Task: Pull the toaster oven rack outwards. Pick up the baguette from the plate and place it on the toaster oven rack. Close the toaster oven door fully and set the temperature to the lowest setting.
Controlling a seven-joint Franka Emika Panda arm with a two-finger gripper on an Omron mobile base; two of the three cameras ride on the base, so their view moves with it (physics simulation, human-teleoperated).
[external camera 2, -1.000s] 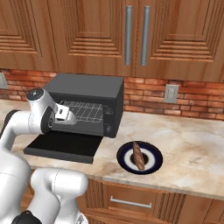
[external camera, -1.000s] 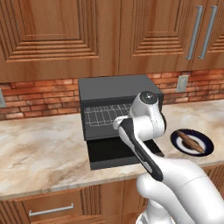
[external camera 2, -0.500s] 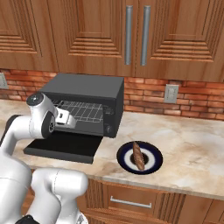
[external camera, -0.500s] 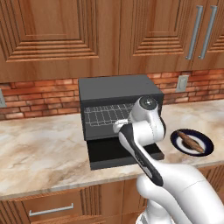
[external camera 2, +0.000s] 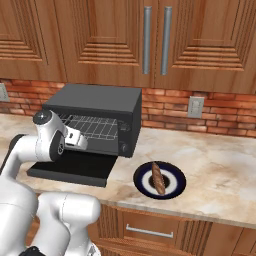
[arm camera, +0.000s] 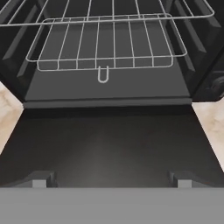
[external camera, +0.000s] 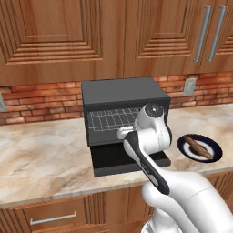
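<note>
Rack [arm camera: 105, 41] of silver wire sits inside the toaster oven [external camera 2: 100, 107], its small front loop facing my gripper [arm camera: 112, 178]. My jaws stand wide apart with nothing between them, hovering above the lowered toaster oven door [arm camera: 109, 148]. On the counter [external camera 2: 220, 165] to the oven's right, the baguette [external camera 2: 158, 178] lies on the plate [external camera 2: 175, 189].

Counter [external camera 2: 215, 165]: beige marbled stone, brick wall behind. Directly on it: oven [external camera 2: 100, 107], dark, boxy, door [external camera 2: 75, 167] folded down flat onto the surface; plate [external camera 2: 176, 184], navy-rimmed, near the oven at its 4 o'clock in the right base view.
</note>
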